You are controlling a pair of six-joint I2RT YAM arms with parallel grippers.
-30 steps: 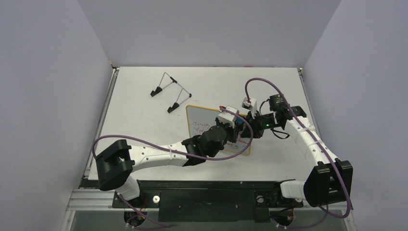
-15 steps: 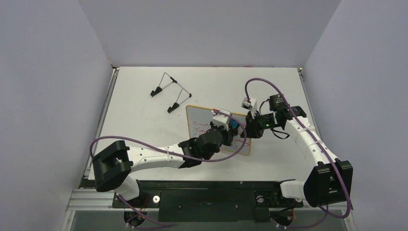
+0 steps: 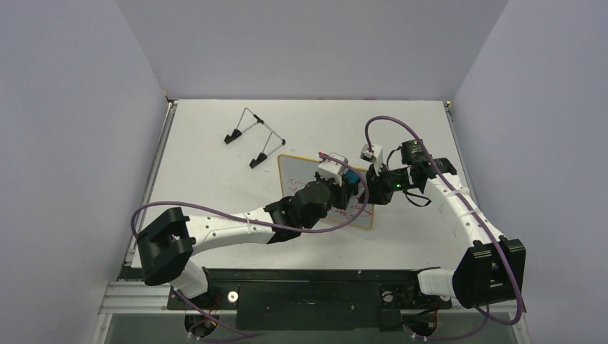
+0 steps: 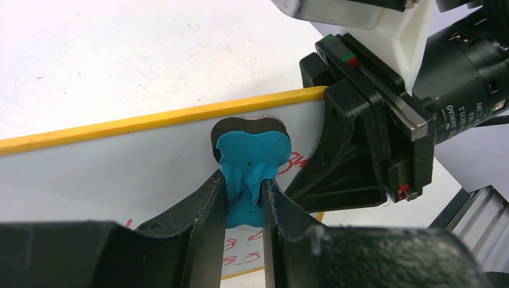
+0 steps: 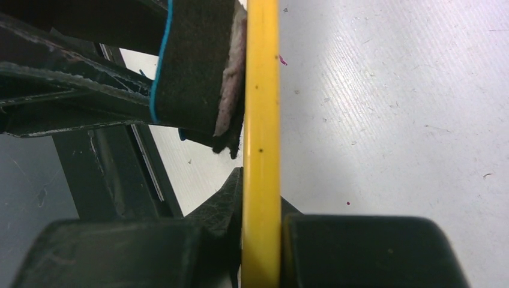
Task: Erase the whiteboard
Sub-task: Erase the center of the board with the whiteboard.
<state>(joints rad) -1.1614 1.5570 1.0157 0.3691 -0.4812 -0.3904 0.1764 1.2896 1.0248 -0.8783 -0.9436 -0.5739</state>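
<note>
Blue eraser block, gripped by left tool, is sweeping up-frame across the yellow-rimmed white whiteboard, right tool clamping its rim; red writing is lingering below

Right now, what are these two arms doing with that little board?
The right gripper pinches the whiteboard by its yellow edge, holding it steady. The left gripper grips a blue eraser and presses its dark felt pad against the board's face near that edge. There is red writing on the board, so the erasing is not yet finished.
</note>
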